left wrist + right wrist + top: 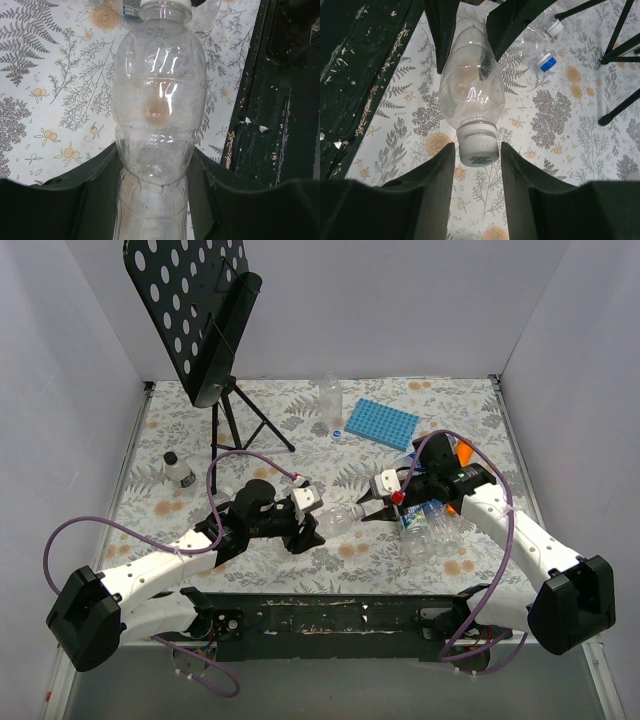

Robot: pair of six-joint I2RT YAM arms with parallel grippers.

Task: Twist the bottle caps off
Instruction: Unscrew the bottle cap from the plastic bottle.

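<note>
The left jaws are clamped on the lower body of a clear bottle (157, 100), which is held lying level above the flowered worktop (480, 410), close to its near edge, with the neck pointing at the right arm. Its white cap (478, 150) is on the neck and sits between the right jaws. These are only narrowly parted, with a thin sliver of cloth showing on each side of the cap, so they flank it without gripping it. Just beside and partly under the right wrist lies a heap of bottles (432, 525), some with blue-and-white labels, crowding that arm's side. An orange thing (462, 452) pokes out behind the heap. Farther back lies a blue ridged tray (380, 423), and left of it an upright bottle (331, 398) stands with a loose blue cap (337, 433) at its foot. A black perforated music stand (200, 310) rises at the back left, and its tripod legs (250, 425) spread on the cloth just behind the left arm. A small bottle (178, 470) stands alone near the left edge. The right wrist view also shows two lying bottle necks beyond the left jaws, one with a blue cap (546, 62) and one with a white top (555, 27). Purple cables (90, 525) loop over both arms, and a black rail (320, 615) runs along the near edge.
</note>
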